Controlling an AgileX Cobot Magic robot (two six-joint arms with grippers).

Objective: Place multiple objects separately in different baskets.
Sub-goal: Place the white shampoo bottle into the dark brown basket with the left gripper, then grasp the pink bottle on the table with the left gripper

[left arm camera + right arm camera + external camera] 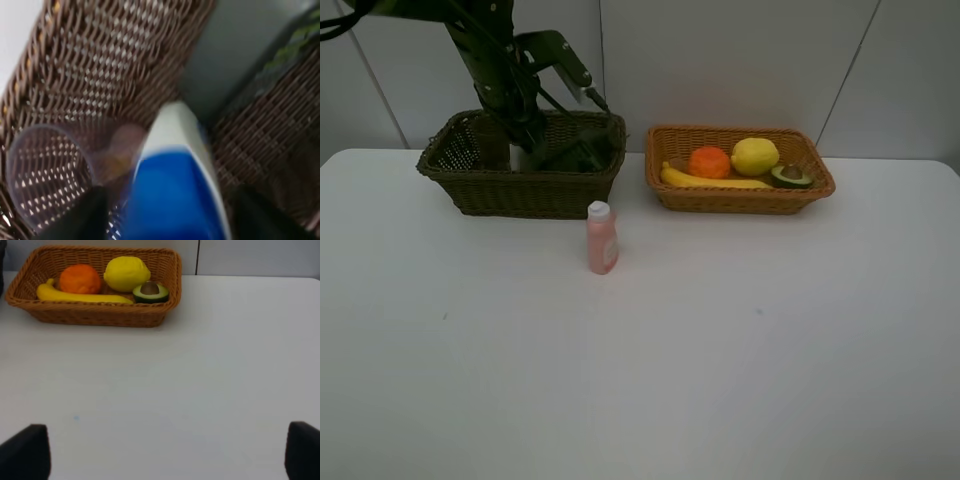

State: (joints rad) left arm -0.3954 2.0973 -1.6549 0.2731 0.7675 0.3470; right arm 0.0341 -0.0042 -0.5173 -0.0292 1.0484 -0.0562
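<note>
Inside the dark basket (520,185), left gripper (165,220) straddling white blue-capped bottle (175,190), grip unclear, right gripper (165,455) wide open, empty

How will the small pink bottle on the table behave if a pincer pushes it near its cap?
The pink bottle stands upright, tall on a narrow base, so a high push would probably tip it. It looks like smooth plastic, perhaps slippery. Lying down, its rounded body might roll on the table.
</note>
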